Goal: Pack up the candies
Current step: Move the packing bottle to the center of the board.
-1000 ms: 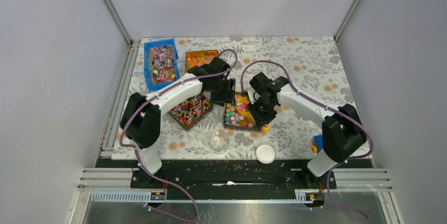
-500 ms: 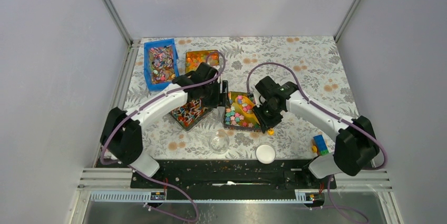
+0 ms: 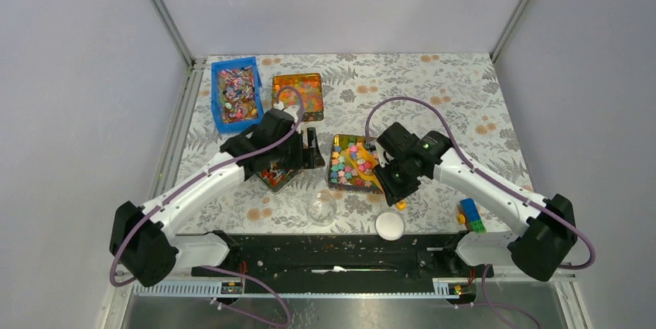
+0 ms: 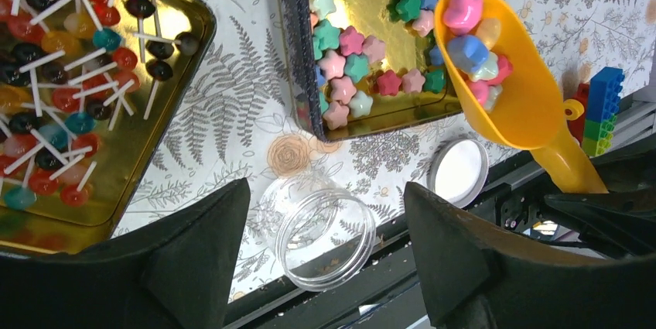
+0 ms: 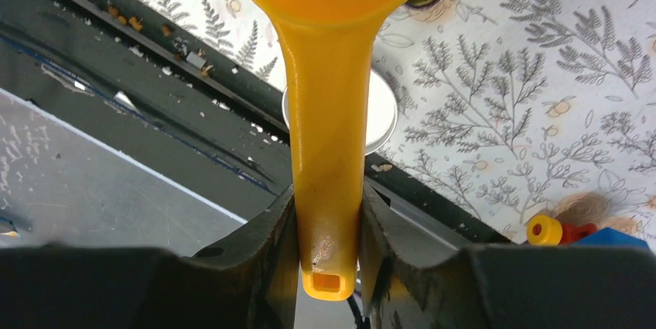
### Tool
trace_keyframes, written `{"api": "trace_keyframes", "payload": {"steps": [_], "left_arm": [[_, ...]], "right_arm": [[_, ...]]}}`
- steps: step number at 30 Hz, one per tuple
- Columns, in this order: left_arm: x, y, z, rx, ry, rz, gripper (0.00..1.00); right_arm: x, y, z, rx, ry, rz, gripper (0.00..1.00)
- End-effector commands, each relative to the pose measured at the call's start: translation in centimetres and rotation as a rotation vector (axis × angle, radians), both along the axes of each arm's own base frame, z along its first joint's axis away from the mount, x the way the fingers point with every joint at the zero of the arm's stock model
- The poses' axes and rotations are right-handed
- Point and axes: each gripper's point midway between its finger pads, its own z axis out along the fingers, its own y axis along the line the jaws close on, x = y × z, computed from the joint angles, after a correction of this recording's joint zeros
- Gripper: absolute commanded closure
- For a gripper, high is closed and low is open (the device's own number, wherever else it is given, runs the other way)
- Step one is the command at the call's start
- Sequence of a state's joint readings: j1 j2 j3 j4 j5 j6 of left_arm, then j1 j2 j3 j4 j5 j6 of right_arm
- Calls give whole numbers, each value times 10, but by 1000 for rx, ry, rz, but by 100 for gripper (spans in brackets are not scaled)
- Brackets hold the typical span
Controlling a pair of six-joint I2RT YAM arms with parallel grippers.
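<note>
The candies (image 3: 350, 160) are pastel stars and flowers lying in a gold tray (image 3: 331, 168) at mid table, also in the left wrist view as candies (image 4: 352, 66). My right gripper (image 5: 329, 217) is shut on the handle of a yellow scoop (image 5: 329, 112). The scoop (image 4: 510, 89) holds several candies (image 4: 472, 42) and hovers over the tray's near right corner. My left gripper (image 4: 326, 190) is open, empty, behind a clear jar (image 4: 325, 228) standing near the table's front edge. In the top view the jar (image 3: 322, 209) sits left of a white lid (image 3: 390, 225).
A gold tray of lollipops (image 3: 272, 174) lies under my left arm. A blue bin of mixed sweets (image 3: 236, 93) and a tray of orange beads (image 3: 298, 85) stand at the back left. Toy bricks (image 3: 469, 215) lie at the front right. A black rail runs along the front edge.
My left arm has drawn back to the left and toward the front, its jaws opening wider. My right gripper has carried the scoop, loaded with candies, toward the tray's near right corner.
</note>
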State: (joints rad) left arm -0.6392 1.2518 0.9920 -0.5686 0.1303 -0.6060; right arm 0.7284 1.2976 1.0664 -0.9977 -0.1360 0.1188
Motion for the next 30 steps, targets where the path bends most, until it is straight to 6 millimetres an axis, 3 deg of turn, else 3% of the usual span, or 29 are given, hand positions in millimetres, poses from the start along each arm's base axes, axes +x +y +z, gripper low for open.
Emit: {"api": "trace_keyframes", "payload": {"steps": [1,7,14,24,28,30], "left_arm": [[-7,0,7,-68,-29,1,26],[-46,7,-23,-64,74,-66,37],[-75,16,-60,24,171,-87,49],[-77,8,-85,122,201,-136,66],[-68,13,-88,184,180,-127,87],[-64,18,-85,214,160,-120,93]], "right_arm": [[-20,1,15,11,-5,-19,100],[-40,0,14,9,17,-12,100],[-43,0,15,11,17,-15,100],[-40,2,16,7,17,-9,100],[-38,3,17,3,15,-2,100],[-37,4,18,2,12,0,100]]}}
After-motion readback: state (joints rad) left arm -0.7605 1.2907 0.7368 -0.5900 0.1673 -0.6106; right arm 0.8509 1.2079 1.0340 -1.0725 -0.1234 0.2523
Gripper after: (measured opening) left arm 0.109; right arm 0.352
